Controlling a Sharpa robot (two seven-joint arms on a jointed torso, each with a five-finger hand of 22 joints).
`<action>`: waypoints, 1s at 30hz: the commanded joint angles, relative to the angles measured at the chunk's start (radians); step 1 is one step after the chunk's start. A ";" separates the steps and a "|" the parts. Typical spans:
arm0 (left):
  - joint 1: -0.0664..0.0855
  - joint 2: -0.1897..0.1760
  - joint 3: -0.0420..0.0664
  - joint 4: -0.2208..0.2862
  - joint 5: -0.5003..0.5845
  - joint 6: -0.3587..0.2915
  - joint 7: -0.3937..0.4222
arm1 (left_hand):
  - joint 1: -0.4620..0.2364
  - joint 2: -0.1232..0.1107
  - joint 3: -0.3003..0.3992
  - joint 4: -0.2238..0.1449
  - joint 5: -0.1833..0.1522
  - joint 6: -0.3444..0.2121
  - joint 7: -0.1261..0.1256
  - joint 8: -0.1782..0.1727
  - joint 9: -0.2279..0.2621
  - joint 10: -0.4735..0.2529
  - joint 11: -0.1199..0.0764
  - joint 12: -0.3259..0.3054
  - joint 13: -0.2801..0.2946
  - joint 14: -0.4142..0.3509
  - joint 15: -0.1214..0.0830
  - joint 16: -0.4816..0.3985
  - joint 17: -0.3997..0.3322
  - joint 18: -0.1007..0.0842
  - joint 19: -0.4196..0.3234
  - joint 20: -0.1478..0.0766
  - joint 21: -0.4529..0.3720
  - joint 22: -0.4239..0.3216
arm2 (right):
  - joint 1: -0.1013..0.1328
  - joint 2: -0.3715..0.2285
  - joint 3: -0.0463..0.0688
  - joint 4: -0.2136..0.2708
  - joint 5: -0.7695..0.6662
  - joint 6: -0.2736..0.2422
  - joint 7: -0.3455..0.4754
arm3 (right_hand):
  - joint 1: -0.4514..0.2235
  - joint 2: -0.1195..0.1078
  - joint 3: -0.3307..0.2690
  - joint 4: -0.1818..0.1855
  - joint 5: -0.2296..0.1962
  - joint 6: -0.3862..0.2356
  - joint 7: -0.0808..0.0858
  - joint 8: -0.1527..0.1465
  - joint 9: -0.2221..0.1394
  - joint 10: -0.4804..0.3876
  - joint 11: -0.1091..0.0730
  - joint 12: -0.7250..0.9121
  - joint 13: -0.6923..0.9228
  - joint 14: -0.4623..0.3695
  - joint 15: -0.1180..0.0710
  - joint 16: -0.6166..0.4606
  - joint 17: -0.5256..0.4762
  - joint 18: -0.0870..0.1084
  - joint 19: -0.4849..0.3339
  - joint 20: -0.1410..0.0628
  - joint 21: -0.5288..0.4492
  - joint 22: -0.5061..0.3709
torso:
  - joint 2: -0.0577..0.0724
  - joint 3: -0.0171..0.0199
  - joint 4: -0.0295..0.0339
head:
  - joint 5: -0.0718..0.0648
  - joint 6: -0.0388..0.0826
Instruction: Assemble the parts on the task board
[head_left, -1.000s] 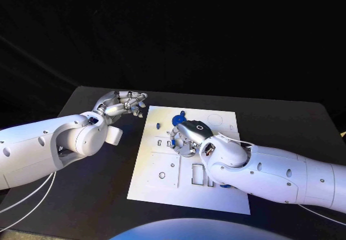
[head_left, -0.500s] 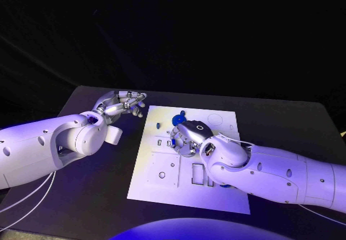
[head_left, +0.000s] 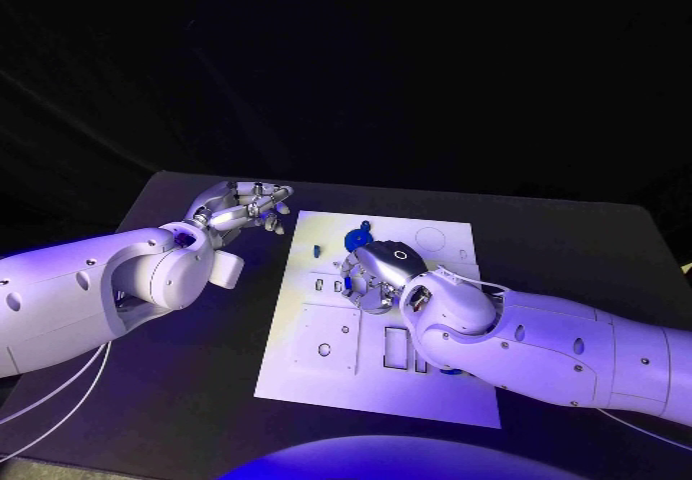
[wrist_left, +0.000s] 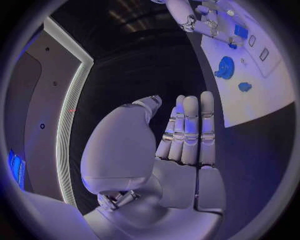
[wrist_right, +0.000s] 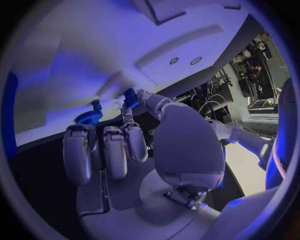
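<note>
Assembly looks under way at the middle of the matte black desk (head_left: 188, 400), where we see the flat white task board (head_left: 332, 375) lying with its cut-out slots and holes facing up. Our right robot hand (head_left: 372, 277) is lowered over the board's centre, its silver fingers curled downward; in the right wrist view a small blue part (wrist_right: 130, 96) sits pinched between the thumb tip and a finger, close above the white surface. We judge that it is held this way so the piece can be steered into one of the recesses beneath it, though we cannot tell which recess is meant. Toward twelve o'clock on the board lies a round blue gear-like part (head_left: 356, 239), and beyond it a smaller blue piece (head_left: 365, 226); both appear loose and waiting. Another blue part (head_left: 453, 372) peeps out from under the right forearm at about five o'clock on the board. Our left robot hand (head_left: 242, 208) hovers off the board's ten o'clock corner, above the desk; the left wrist view shows its fingers straight and side by side, the palm bare, holding nothing. We take this as a parked pose, kept clear so the right arm has room to work.
</note>
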 joint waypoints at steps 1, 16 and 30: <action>0.001 0.002 0.001 0.001 0.005 0.016 0.001 | -0.011 -0.002 -0.004 -0.001 -0.003 -0.005 0.001 0.004 0.001 -0.004 0.000 -0.004 -0.001 -0.006 0.000 -0.004 -0.002 0.019 0.000 0.006 -0.006 -0.001 | -0.001 0.000 0.000 0.001 -0.011 0.001 0.004 | -0.002 -0.014 -0.008 0.001 -0.006 -0.010 -0.001 -0.005 -0.002 -0.004 0.003 -0.003 0.086 0.106 0.009 0.004 0.263 -0.006 0.052 0.008 -0.006 0.224 | 0.000 0.0003 -0.0001 | 0.001 -0.001; 0.001 0.005 0.001 -0.004 -0.013 0.018 -0.007 | -0.014 -0.006 -0.012 0.000 -0.005 -0.009 0.001 0.004 0.001 -0.005 -0.001 -0.005 -0.006 -0.005 0.000 -0.003 -0.004 0.020 0.002 0.007 -0.008 -0.003 | -0.001 -0.015 0.000 0.016 -0.008 -0.094 0.023 | -0.007 -0.027 -0.178 0.064 -0.017 -0.103 0.023 -0.053 -0.029 -0.038 0.021 -0.038 0.052 0.106 0.026 0.004 0.263 -0.005 0.049 0.023 -0.014 0.223 | -0.002 0.0003 -0.0011 | 0.000 0.002; 0.004 0.041 0.001 -0.020 -0.301 0.014 -0.180 | -0.100 0.021 -0.221 0.017 -0.007 0.000 -0.033 0.089 0.060 0.092 -0.034 0.138 0.024 0.261 -0.034 0.440 0.322 -0.014 0.197 -0.025 0.217 0.194 | 0.073 -0.174 0.024 0.146 0.324 -0.200 0.235 | 0.143 0.024 -0.313 0.211 -0.007 -0.122 0.034 -0.054 -0.059 -0.068 0.036 -0.063 0.019 0.106 0.039 0.004 0.263 0.012 0.012 0.040 -0.086 0.201 | -0.028 0.0026 -0.0083 | 0.003 0.023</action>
